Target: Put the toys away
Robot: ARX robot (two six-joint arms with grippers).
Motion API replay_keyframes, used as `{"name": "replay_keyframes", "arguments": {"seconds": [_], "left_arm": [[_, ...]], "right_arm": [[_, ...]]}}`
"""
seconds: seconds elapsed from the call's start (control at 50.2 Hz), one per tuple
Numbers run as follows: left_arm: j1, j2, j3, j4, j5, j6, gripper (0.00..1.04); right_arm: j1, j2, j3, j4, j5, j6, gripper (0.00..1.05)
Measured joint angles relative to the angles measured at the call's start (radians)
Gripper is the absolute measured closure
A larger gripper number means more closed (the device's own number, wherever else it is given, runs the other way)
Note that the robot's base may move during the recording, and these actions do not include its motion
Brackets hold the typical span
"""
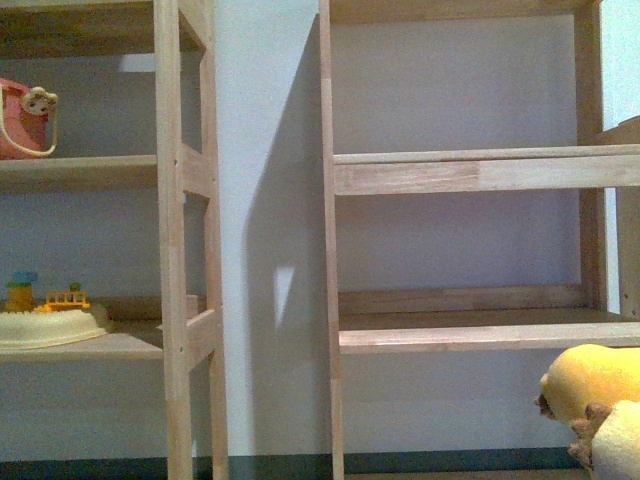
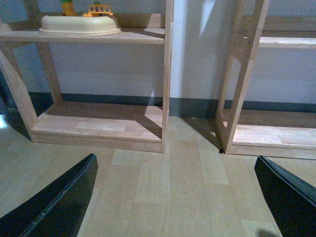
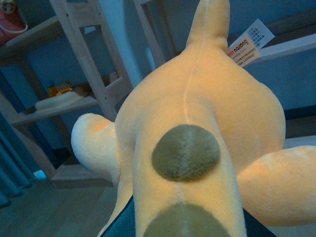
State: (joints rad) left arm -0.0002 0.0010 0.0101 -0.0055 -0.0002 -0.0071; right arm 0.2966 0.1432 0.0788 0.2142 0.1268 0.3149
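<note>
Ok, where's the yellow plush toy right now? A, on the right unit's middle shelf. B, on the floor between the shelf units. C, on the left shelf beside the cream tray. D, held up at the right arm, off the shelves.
D: the plush toy fills the right wrist view and hangs at the front view's lower right, on no shelf.

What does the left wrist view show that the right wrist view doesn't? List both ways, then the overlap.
Left wrist only: the open left gripper. Right wrist only: the yellow-orange plush toy filling the frame, its tag, and a pink item on an upper shelf. Both: the floor, the bottom shelf and the cream tray on the wooden rack.
</note>
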Motion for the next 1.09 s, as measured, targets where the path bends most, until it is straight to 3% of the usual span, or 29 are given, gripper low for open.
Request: {"name": "replay_keyframes", "arguments": {"seconds": [1.095], "left_arm": [[0.000, 0.000, 0.000, 0.000, 0.000, 0.000, 0.06]], "right_arm": [[0.000, 0.000, 0.000, 0.000, 0.000, 0.000, 0.85]]}}
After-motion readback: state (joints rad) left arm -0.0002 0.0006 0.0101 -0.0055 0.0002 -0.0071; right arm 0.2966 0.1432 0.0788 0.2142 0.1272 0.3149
